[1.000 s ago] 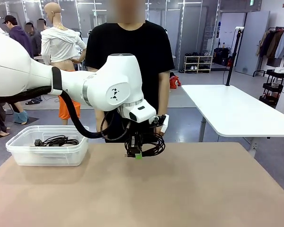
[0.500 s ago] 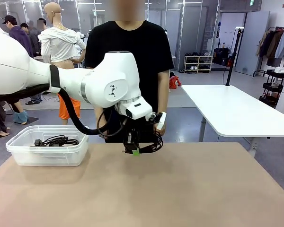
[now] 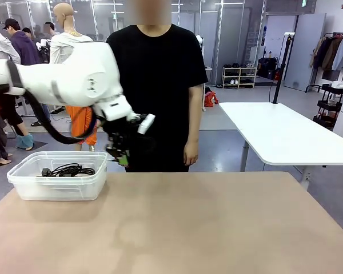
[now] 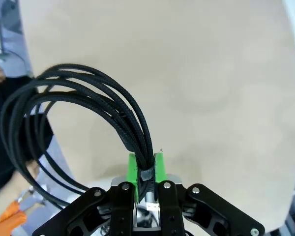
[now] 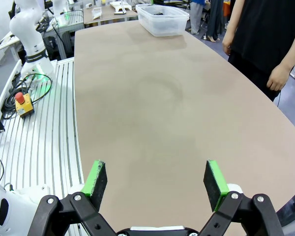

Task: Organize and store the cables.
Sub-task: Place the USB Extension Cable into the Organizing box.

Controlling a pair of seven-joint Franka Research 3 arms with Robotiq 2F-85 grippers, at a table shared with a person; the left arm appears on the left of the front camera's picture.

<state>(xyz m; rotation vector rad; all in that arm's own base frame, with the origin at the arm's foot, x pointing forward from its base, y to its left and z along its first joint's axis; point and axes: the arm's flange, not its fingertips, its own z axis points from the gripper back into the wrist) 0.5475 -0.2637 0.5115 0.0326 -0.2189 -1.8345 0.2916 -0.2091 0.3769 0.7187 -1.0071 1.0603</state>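
In the front view the left gripper [image 3: 123, 160] is in the air above the far edge of the table [image 3: 217, 228], just to the right of the clear plastic bin [image 3: 58, 176], at about 10 o'clock from the middle of the table. It is clenched on a coiled black cable [image 4: 73, 103]. In the left wrist view the 2 green pads [image 4: 132, 169] pinch the bundle of strands where they meet, and the loop rises toward 11 o'clock, hanging free over the table surface. In the front view the coil is blurred against the person's black shirt [image 3: 157, 85].

More black cables [image 3: 68, 170], 1 with a chunky plug, lie inside the bin.

The right gripper [image 5: 156, 183] is released, its jaws standing wide apart above the near table edge. The person's hand [image 3: 190, 153] hangs by the far edge of the table.
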